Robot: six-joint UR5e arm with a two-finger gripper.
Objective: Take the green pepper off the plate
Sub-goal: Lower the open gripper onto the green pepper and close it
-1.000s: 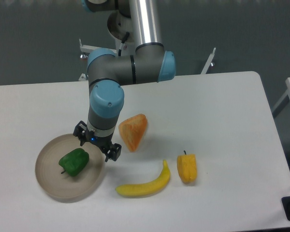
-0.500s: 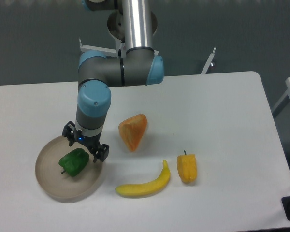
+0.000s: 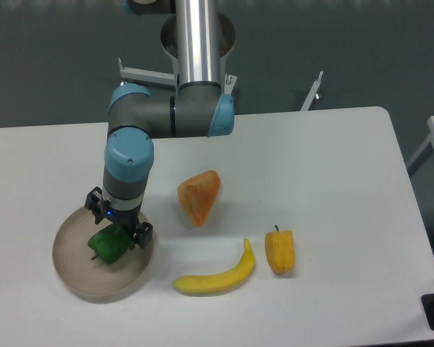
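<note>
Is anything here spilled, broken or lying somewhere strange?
Nothing stands out. The green pepper lies on the plate under the gripper; the banana, yellow pepper and orange wedge lie apart on the table, intact.

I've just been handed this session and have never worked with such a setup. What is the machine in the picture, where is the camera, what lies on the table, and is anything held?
It is one robot arm, grey tubes with blue joint caps, reaching down from the back of a white table. The single picture comes from a fixed camera looking down at the table from the front. At the arm's tip is the gripper, two fingers that pinch things. It is directly over the green pepper, which lies on the plate. The fingers are open and do not grip it, though whether they touch it cannot be told from here; the pepper has not been lifted. Also on the table: an orange wedge-shaped piece, a banana and a yellow-orange pepper.
</note>
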